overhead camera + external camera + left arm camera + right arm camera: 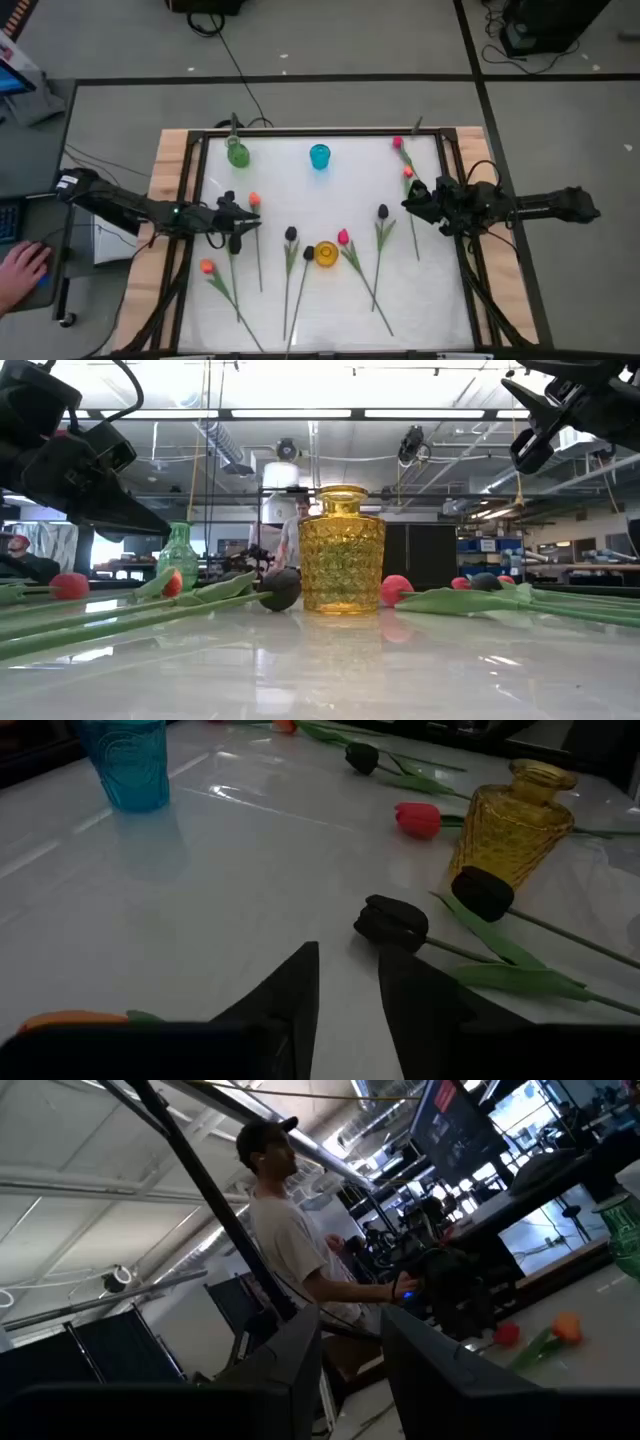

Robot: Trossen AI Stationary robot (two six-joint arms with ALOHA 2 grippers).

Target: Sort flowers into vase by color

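Nine or so flowers: (352, 262) all lie flat on the surface, none in a vase, long thin stems, black, pink-red and orange buds
Left end effector: (246, 215) narrow gap, empty; black bud (392, 921) just ahead
Right end effector: (412, 199) narrow, empty, raised; pink-red flower (408, 176) beside it
Risk: thin stem slips, or yellow vase (326, 253) gets tipped

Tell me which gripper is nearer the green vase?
Left. The left gripper sits just below the green vase in the high view; the right gripper is far across the table.
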